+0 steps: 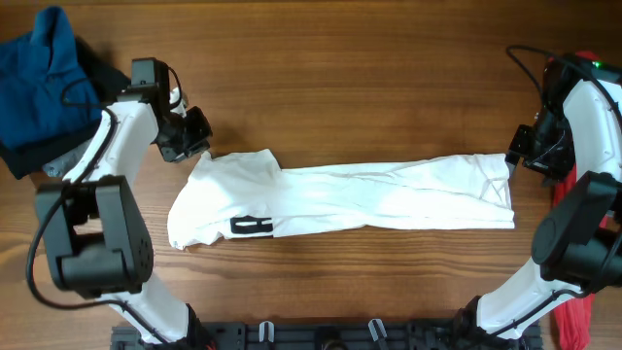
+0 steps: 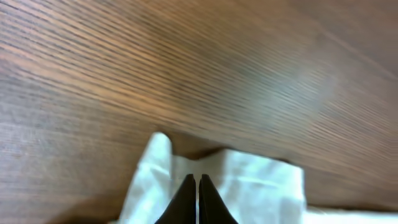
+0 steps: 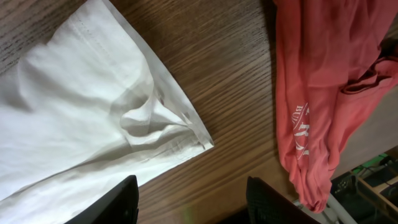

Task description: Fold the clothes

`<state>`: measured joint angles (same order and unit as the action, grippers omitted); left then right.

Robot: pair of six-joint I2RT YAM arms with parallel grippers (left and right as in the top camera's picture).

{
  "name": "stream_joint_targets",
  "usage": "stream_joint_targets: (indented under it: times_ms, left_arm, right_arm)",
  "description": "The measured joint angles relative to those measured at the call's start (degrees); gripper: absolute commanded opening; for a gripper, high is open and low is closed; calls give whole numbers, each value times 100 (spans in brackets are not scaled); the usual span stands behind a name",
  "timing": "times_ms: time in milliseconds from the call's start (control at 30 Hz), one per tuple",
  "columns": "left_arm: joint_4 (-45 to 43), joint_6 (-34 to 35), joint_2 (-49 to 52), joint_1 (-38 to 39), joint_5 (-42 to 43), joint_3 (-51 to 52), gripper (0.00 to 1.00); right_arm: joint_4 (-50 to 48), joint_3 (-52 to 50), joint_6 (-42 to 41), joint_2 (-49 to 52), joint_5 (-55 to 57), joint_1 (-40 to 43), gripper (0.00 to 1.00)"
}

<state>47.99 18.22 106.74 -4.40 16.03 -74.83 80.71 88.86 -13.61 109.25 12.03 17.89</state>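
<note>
With the left claw point(image 2: 198, 180) shut and empty above one corner of the white short-sleeved fabric T-shirt point(image 1: 369, 199), the right claw point(image 3: 194, 190), spread above the other end, should grip equally near the edge.

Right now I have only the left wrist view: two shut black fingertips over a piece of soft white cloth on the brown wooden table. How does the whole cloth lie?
Observer: It is a white short-sleeved T-shirt with a black block print, folded into one long band across the wooden table.
Operator: Where is the other arm?
Observer: The right gripper is open at the band's right end, beside the hem.
Operator: Is anything lying near my left arm?
Observer: A crumpled blue garment lies at the table's far left corner, beyond the left gripper and apart from the white T-shirt.
</note>
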Motion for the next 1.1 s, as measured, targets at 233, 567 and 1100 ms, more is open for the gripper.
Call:
stream_joint_targets:
  times_ms: [233,567,1100]
  left_arm:
    - [258,-144,-632,0,24,-70,29]
    - [306,-162,44,0,-422,-96,46]
    - [350,-409,789,0,-28,-96,4]
  right_arm:
    - [0,0,0,0,0,0,56]
    - [2,0,0,0,0,0,56]
    - [2,0,0,0,0,0,56]
